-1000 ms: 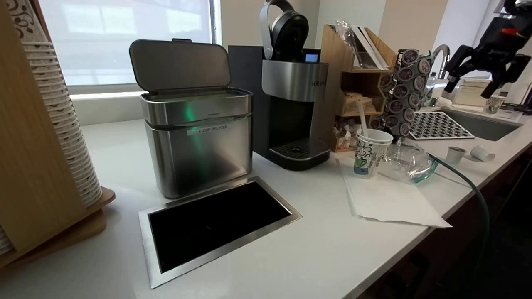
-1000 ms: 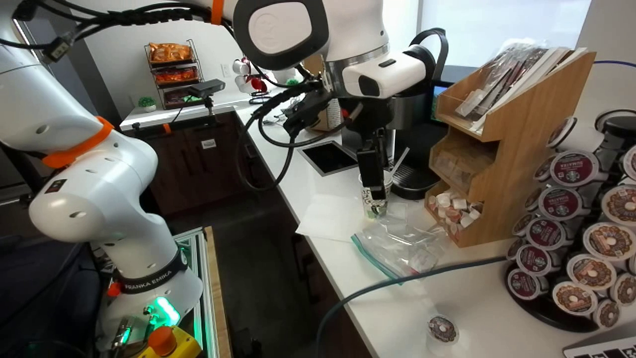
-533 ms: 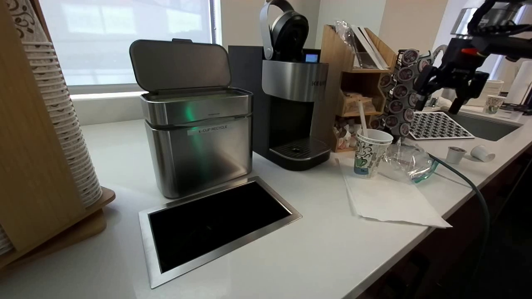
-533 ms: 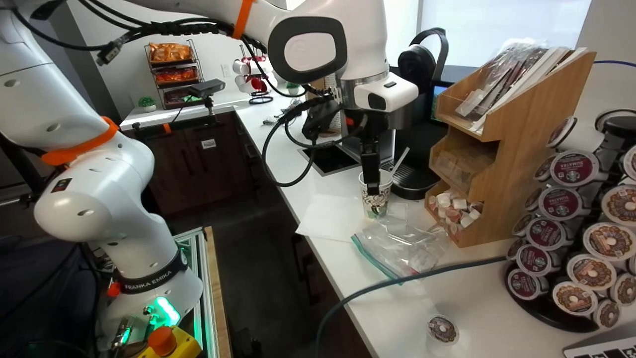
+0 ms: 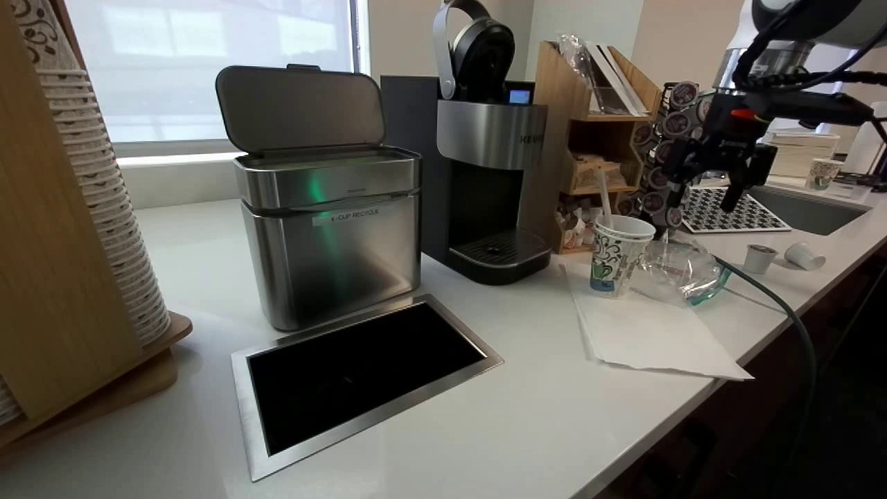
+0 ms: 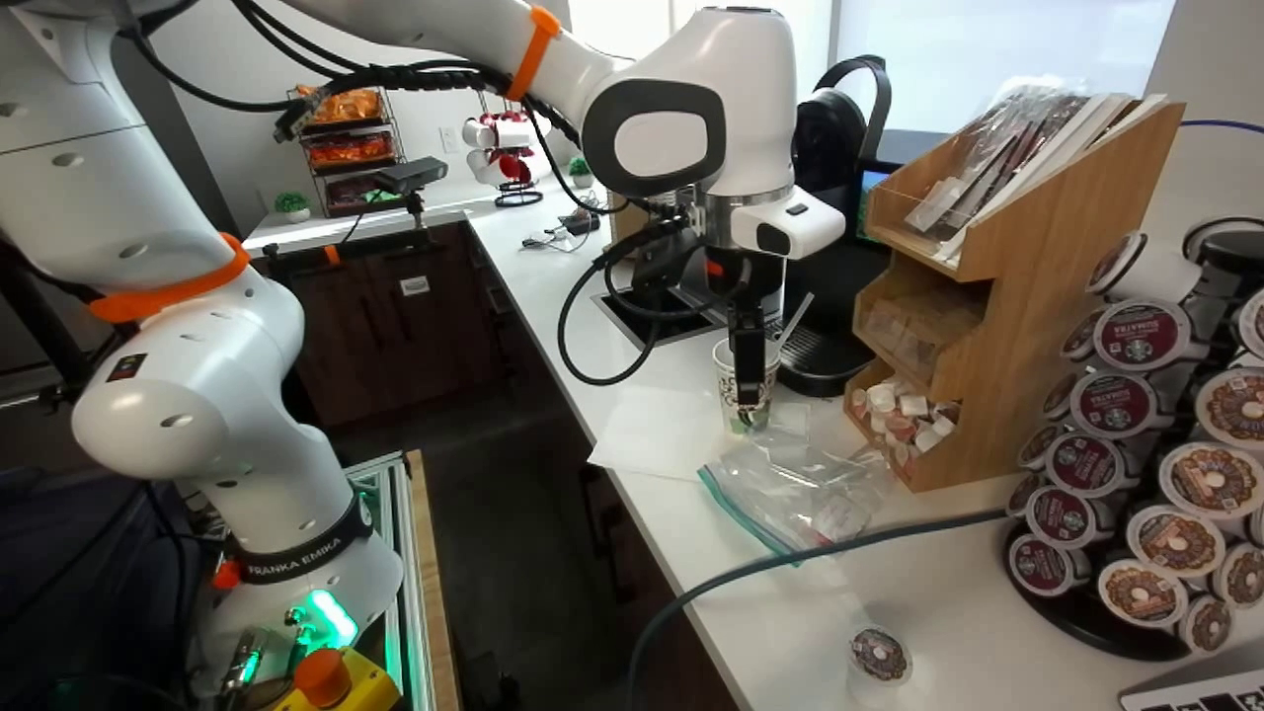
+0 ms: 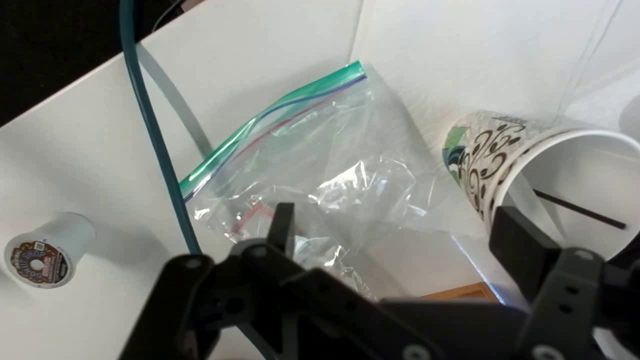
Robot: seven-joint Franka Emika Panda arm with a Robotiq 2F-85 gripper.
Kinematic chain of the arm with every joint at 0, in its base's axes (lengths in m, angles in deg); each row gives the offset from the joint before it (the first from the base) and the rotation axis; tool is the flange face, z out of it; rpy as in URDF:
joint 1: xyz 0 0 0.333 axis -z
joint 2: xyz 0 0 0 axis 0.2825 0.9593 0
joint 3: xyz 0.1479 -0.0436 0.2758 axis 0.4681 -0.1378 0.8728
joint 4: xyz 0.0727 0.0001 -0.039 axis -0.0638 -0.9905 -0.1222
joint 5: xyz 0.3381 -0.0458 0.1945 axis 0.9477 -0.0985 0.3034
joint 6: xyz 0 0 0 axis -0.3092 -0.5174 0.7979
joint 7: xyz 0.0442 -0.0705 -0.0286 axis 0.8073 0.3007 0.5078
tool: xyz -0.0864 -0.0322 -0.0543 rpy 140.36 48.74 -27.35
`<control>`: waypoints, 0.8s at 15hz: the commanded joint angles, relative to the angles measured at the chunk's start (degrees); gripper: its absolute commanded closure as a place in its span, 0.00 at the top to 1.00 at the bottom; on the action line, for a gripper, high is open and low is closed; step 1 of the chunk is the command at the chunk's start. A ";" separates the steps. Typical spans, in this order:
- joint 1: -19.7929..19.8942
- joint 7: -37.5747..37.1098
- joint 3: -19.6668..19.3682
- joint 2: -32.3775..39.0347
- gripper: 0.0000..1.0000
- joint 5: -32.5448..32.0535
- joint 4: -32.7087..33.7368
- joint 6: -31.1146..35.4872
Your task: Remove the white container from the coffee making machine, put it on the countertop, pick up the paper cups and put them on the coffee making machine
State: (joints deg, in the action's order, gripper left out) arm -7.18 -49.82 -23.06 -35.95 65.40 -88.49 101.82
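Above the countertop (image 5: pixel 471 423), the end effector (image 5: pixel 703 199) has come lower.

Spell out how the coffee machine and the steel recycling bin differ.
Height: the coffee machine stands taller than the steel recycling bin.
Top: the machine has a round black head, the bin a flat raised lid.
Markings: the machine shows a lit screen, the bin a K-CUP RECYCLE label.
Shared: steel fronts, both on the countertop.

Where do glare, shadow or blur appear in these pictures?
Wrist view: bright glints on the plastic bag, a soft shadow from the cable on the countertop, the gripper slightly blurred; in an exterior view, a green reflection on the steel bin.
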 commanded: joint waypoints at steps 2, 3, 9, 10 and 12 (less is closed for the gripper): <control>-0.81 2.39 0.16 2.99 1.00 3.11 1.59 -0.21; -0.97 2.58 0.23 3.26 1.00 3.56 1.55 0.27; -1.41 6.44 0.55 4.81 1.00 6.89 1.99 1.02; -1.41 6.69 0.60 5.18 1.00 7.44 2.13 1.17; -1.42 6.98 0.66 5.96 1.00 9.20 2.28 2.62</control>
State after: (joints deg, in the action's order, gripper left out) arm -8.29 -44.81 -22.32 -31.69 71.20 -86.79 102.29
